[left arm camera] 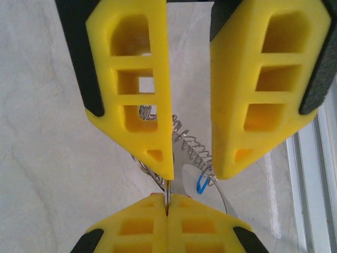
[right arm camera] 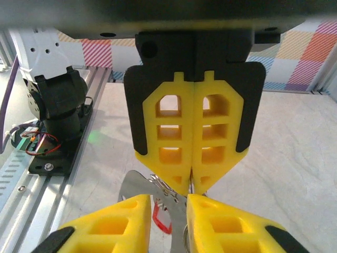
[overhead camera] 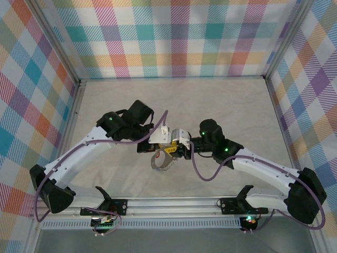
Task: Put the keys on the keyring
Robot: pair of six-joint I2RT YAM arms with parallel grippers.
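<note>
Keyring [overhead camera: 160,162]: seen hanging at the middle of the scene, just under the spot where the left pincer [left arm camera: 167,204] and the right pincer [right arm camera: 168,200] meet above the counter [overhead camera: 221,105].
Left pincer: seen pressed together, its yellow tips clamped on a thin metal part of the keyring.
Right pincer: seen apart. In the left wrist view its fingers [left arm camera: 131,63] are placed either side of the coiled stretch of the loop, and contact with it cannot be told.
Blue key [left arm camera: 201,183]: seen beside the end of the coil, close to one fingertip of the right pincer. Whether it is threaded on cannot be told.
Red key [right arm camera: 160,220]: seen in the gap between the parted fingers, beside flat silver metal.
Rail [left arm camera: 310,179]: seen along the near edge of the counter.
</note>
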